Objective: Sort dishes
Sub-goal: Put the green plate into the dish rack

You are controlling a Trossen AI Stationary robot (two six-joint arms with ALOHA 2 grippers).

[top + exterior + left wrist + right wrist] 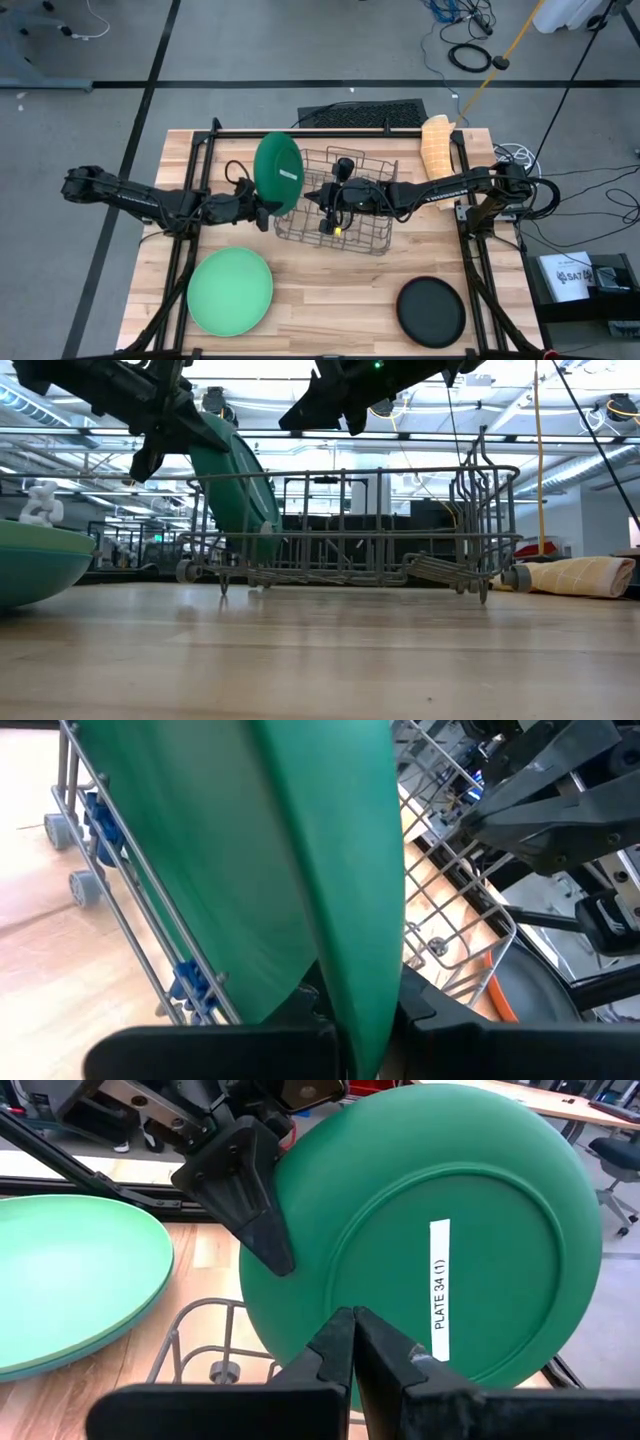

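Fingers of the left gripper (264,215) pinch the teal plate's (278,172) rim, holding it tilted at the rack's (365,235) left end. Light-green plate (230,291) lies near-left on the surface (340,290). Right gripper (322,196) hovers over the rack, fingers pressed together, empty. Black plate (431,311) lies near-right.

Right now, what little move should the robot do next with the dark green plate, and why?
Probably ease the teal plate down into the wire rack. The left gripper is shut on its rim, holding it tilted at the rack's edge, not yet slotted in.
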